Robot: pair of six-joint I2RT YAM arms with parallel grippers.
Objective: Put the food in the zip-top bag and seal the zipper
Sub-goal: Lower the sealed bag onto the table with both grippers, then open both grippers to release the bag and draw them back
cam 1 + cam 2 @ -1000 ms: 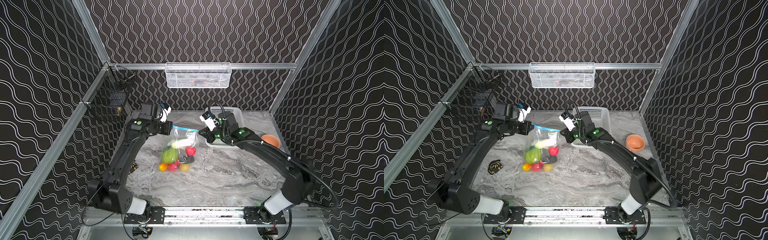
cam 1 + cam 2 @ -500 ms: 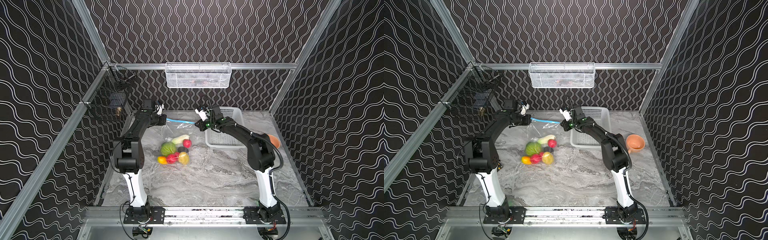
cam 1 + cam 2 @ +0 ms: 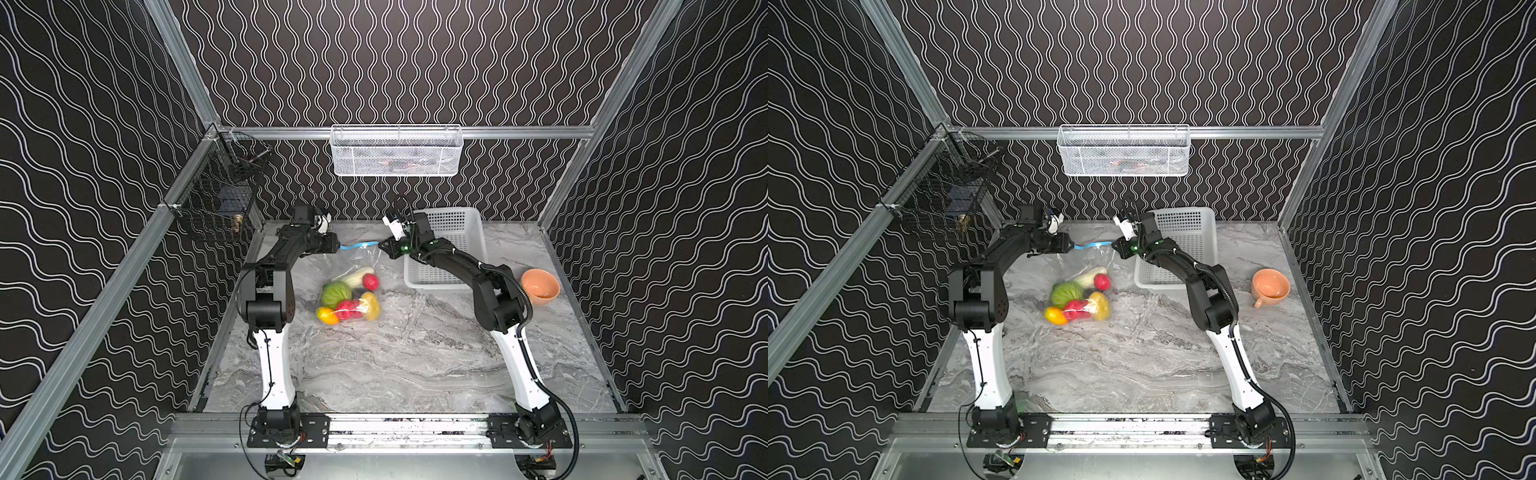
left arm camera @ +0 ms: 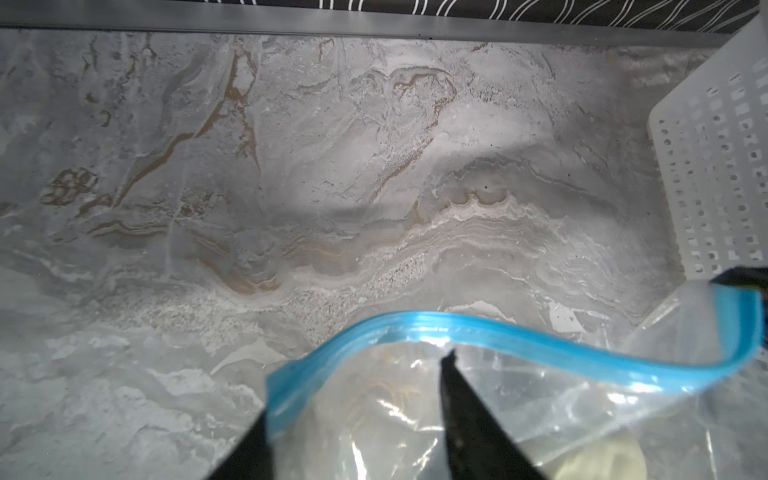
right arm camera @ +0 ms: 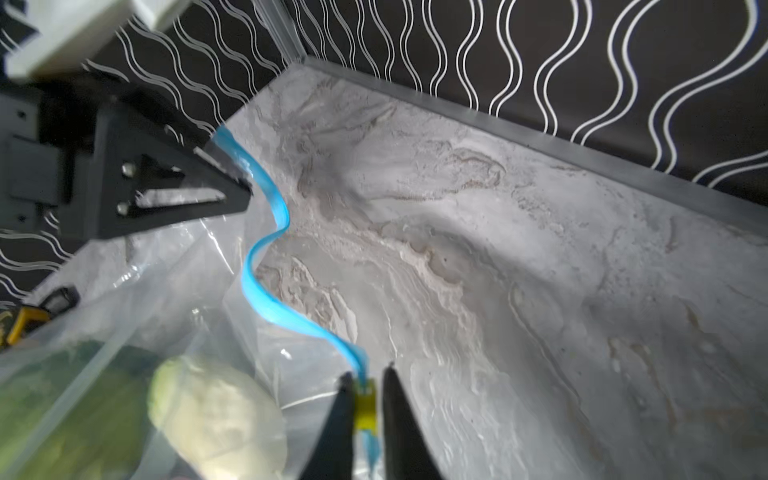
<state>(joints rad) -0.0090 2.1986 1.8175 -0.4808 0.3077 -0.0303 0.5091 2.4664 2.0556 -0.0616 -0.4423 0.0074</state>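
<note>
The zip-top bag lies on the marble with the food inside: green cabbage, white long vegetable, red pieces, yellow potato, yellow-orange fruit. Its blue zipper spans the air between both grippers. My left gripper is open, and the zipper's end rests against one finger. My right gripper stands slightly open, with the yellow slider between its fingers.
A white perforated basket sits just right of the right gripper, and an orange bowl further right. A white mesh basket hangs on the back wall, a black wire rack on the left wall. A small yellow-black object lies left of the bag.
Both arms carried the bag back and set the food down on the marble. Both grippers, shut on the zipper's ends before, have now parted their jaws.
</note>
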